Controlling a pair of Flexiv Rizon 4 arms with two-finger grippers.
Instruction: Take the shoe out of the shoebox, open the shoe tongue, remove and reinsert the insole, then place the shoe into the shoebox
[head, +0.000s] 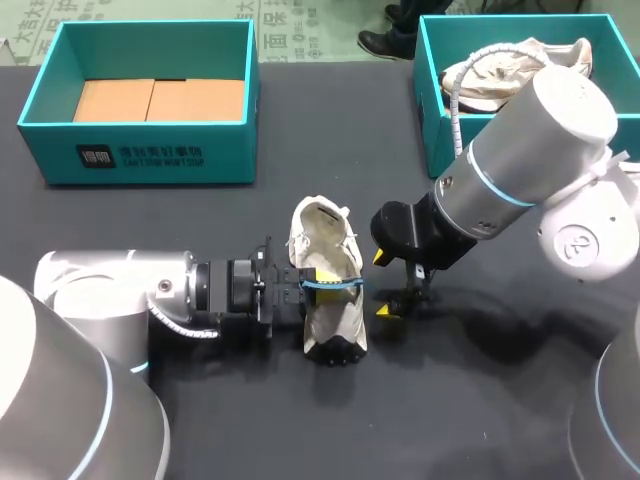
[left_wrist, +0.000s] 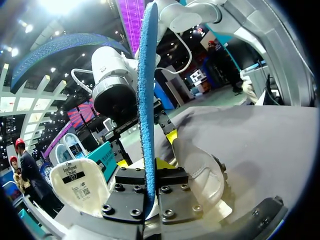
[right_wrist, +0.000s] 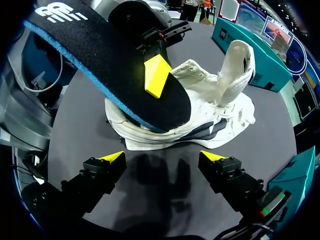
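A white shoe (head: 328, 300) lies on the dark table, heel toward me, its tongue (right_wrist: 235, 67) folded open. Over the shoe's middle my left gripper (head: 322, 279) is shut on the insole (head: 340, 284), which stands on edge across the shoe. The insole (right_wrist: 115, 70) has a black top and blue edge (left_wrist: 147, 100); one yellow left fingertip (right_wrist: 157, 75) presses on it. My right gripper (right_wrist: 162, 157) hangs open just right of the shoe (right_wrist: 200, 117), low over the table, nothing between its fingers. In the head view my right gripper (head: 383, 286) is beside the shoe's side.
A teal shoebox (head: 150, 150) with cardboard inside stands at the back left. At the back right, a second teal box (head: 432, 110) holds another pale shoe (head: 505, 70).
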